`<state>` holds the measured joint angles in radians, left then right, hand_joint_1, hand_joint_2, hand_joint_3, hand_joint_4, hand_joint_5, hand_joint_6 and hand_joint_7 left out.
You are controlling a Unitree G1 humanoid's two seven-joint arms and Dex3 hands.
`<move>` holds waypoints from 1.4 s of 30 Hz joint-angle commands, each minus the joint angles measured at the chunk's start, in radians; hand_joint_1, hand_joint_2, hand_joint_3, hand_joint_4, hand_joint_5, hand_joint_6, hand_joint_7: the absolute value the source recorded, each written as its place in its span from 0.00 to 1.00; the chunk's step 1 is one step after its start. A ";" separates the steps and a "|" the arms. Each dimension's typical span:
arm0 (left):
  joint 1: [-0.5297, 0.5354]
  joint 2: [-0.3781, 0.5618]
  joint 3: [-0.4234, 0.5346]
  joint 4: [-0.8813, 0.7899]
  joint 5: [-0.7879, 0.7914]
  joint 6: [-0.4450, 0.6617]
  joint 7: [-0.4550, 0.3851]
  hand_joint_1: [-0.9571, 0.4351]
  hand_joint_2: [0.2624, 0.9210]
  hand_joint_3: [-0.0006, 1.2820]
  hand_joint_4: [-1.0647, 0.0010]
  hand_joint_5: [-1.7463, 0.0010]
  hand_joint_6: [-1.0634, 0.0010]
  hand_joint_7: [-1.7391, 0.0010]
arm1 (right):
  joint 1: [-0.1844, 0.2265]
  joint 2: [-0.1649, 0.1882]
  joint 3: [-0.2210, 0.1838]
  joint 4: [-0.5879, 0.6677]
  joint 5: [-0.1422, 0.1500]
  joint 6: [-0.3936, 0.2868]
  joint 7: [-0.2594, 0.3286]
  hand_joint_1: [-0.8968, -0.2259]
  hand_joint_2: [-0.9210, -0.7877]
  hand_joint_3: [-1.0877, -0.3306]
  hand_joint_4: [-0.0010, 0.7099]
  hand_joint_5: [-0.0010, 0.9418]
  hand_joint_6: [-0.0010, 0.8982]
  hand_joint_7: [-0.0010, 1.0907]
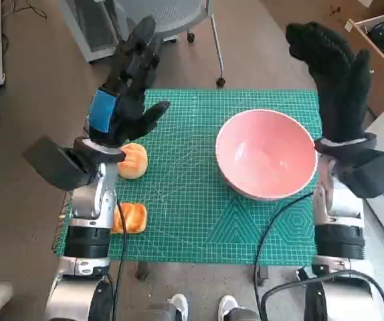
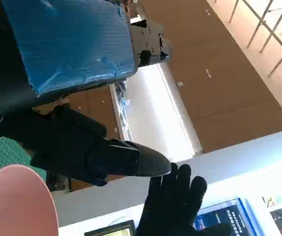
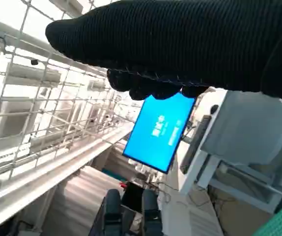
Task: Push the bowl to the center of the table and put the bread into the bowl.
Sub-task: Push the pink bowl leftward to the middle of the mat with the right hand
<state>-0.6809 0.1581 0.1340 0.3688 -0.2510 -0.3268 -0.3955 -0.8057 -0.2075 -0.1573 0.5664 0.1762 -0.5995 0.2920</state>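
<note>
Both hands, left hand and right hand, raised with fingers spread, empty, above bowl and bread

I see a glossy, smooth pink bowl on a matt green gridded mat. My right hand wears rough knitted cloth; the left hand carries smooth blue tape.

Even bright indoor light; soft shadows; wrist views glary, slightly blurred.

Bowl right on mat; two bread rolls left.
</note>
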 commanded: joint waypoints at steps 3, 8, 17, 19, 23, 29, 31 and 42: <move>-0.004 -0.002 0.003 0.015 -0.011 -0.019 -0.015 0.23 1.00 0.19 1.00 1.00 1.00 0.84 | 0.032 0.004 -0.001 -0.011 0.020 0.017 0.015 0.32 0.00 0.47 0.31 0.00 0.28 0.16; -0.012 -0.005 0.006 0.034 -0.018 -0.024 -0.027 0.22 1.00 0.19 1.00 1.00 1.00 0.84 | 0.032 -0.002 -0.002 -0.009 0.024 0.015 0.020 0.31 0.00 0.48 0.31 0.00 0.28 0.16; -0.023 -0.008 0.008 0.055 -0.025 -0.030 -0.041 0.22 1.00 0.19 1.00 1.00 1.00 0.85 | 0.035 -0.007 -0.007 -0.011 0.029 0.013 0.028 0.32 0.00 0.48 0.31 0.00 0.28 0.16; -0.024 -0.009 0.007 0.057 -0.027 -0.029 -0.042 0.22 1.00 0.19 1.00 1.00 1.00 0.85 | 0.037 -0.007 -0.007 -0.015 0.029 0.014 0.028 0.32 0.00 0.48 0.31 0.00 0.28 0.16; -0.025 -0.008 0.006 0.065 -0.032 -0.029 -0.047 0.22 1.00 0.18 1.00 1.00 1.00 0.85 | 0.036 -0.009 -0.007 -0.014 0.025 0.015 0.024 0.32 0.00 0.48 0.31 0.00 0.28 0.16; -0.029 -0.006 0.003 0.076 -0.017 -0.041 -0.038 0.22 1.00 0.18 1.00 1.00 1.00 0.85 | 0.042 -0.016 -0.008 -0.025 0.021 0.019 0.019 0.33 0.00 0.48 0.31 0.00 0.27 0.16; -0.029 -0.006 0.001 0.078 -0.014 -0.044 -0.037 0.22 1.00 0.18 1.00 1.00 1.00 0.85 | 0.044 -0.019 -0.009 -0.027 0.022 0.020 0.020 0.33 0.00 0.48 0.31 0.00 0.27 0.16; -0.020 -0.002 -0.006 0.068 0.008 -0.055 -0.019 0.21 1.00 0.18 1.00 1.00 1.00 0.86 | 0.055 -0.053 -0.039 0.000 0.031 0.001 0.033 0.33 0.00 0.47 0.30 0.00 0.24 0.16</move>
<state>-0.6917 0.1520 0.1317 0.4473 -0.2535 -0.3662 -0.4209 -0.7767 -0.2423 -0.1833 0.5431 0.1952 -0.5983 0.3115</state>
